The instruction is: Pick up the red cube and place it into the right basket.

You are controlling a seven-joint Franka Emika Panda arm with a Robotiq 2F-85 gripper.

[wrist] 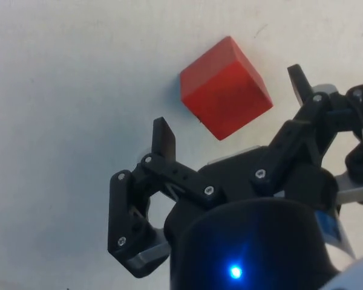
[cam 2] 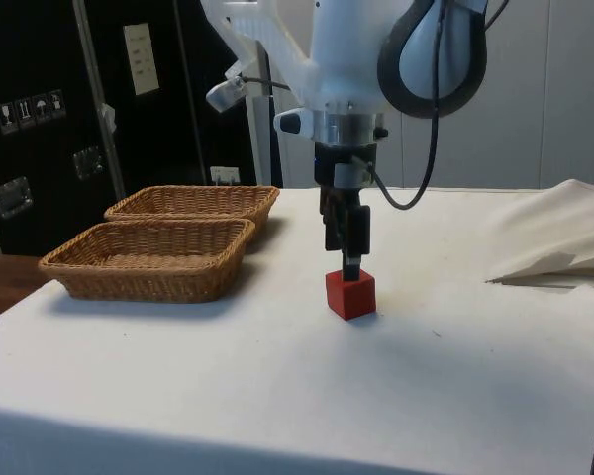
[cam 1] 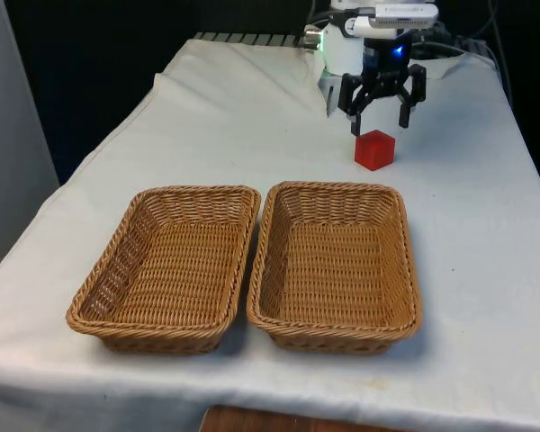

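Nearest us, two wicker baskets, left basket [cam 1: 166,268] and right basket [cam 1: 335,265], sit side by side on the tabletop [cam 1: 468,207]. Beyond them, we see the gripper [cam 1: 380,115] spread wide, apparently just above the red cube [cam 1: 374,149].

Even overhead light, bright white cloth [cam 1: 486,234]; soft short shadow beneath my gripper [cam 2: 348,259] beside red cube [cam 2: 350,294]; black backdrop stays dark.

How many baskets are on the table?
2. Both wicker baskets sit side by side at the near end of the table: the left basket on the front view's left, the right basket on its right. None looks hidden.
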